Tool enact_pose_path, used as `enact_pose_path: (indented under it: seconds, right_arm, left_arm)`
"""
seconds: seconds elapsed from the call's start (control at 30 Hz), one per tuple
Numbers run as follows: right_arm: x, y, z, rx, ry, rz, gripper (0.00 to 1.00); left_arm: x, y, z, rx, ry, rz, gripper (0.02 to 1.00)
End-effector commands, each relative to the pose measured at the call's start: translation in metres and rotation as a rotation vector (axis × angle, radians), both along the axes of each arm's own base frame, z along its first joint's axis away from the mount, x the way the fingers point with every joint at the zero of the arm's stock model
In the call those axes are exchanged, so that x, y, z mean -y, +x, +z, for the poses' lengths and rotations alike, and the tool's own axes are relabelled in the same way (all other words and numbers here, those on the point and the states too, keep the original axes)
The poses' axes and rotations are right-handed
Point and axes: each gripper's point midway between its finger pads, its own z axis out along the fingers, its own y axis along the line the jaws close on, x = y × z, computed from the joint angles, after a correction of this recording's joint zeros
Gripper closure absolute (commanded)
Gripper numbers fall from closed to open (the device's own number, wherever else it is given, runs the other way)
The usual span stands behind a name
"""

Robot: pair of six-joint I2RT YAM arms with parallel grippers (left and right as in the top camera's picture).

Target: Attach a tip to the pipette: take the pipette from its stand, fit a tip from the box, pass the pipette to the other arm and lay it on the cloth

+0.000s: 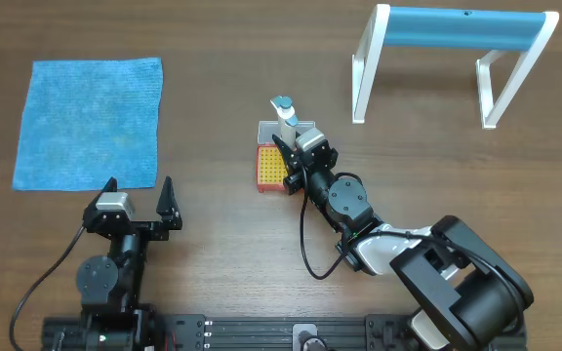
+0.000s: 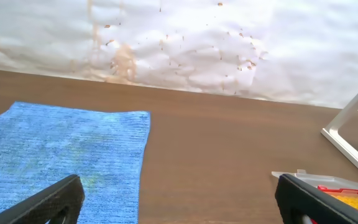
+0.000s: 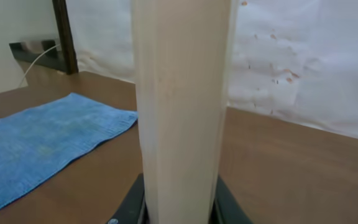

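Pipette (image 1: 284, 109), frame centre, clamped in right gripper (image 1: 299, 148) by tip box (image 1: 267, 166). Left gripper (image 1: 140, 187), lower left below cloth (image 1: 88, 122), fingers spread, empty.

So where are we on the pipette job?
Done: pipette is off the stand. In hand: right end effector holds it upright at the tip box; whether a tip is on, cannot tell. Remaining: handover to the open left end effector, then laying it on the cloth.

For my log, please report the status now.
Left claw open, beside cloth. Right claw shut on pipette, at tip box. Nothing in the way.
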Motion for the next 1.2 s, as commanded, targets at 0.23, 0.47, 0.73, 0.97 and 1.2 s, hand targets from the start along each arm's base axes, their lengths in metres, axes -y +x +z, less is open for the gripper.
enact_pose_path:
  seconds: [0.23, 0.47, 0.73, 0.97, 1.2]
  right_arm:
    - [-0.003, -0.001, 0.012, 0.019, 0.014, 0.012, 0.930]
    - [-0.003, -0.001, 0.005, -0.005, -0.003, 0.013, 0.928]
    - [-0.003, -0.002, 0.000, -0.024, -0.016, 0.016, 0.930]
    - [-0.003, -0.002, 0.002, -0.018, -0.013, 0.017, 0.928]
    - [-0.002, -0.002, 0.012, 0.005, -0.001, 0.011, 0.930]
  left_arm:
    - [0.002, 0.000, -0.001, -0.001, 0.000, -0.015, 0.023]
    - [0.002, 0.000, -0.001, -0.001, 0.000, -0.015, 0.023]
    - [0.002, 0.000, -0.001, -0.001, 0.000, -0.015, 0.025]
    - [0.002, 0.000, -0.001, -0.001, 0.000, -0.015, 0.023]
    - [0.002, 0.000, -0.001, -0.001, 0.000, -0.015, 0.023]
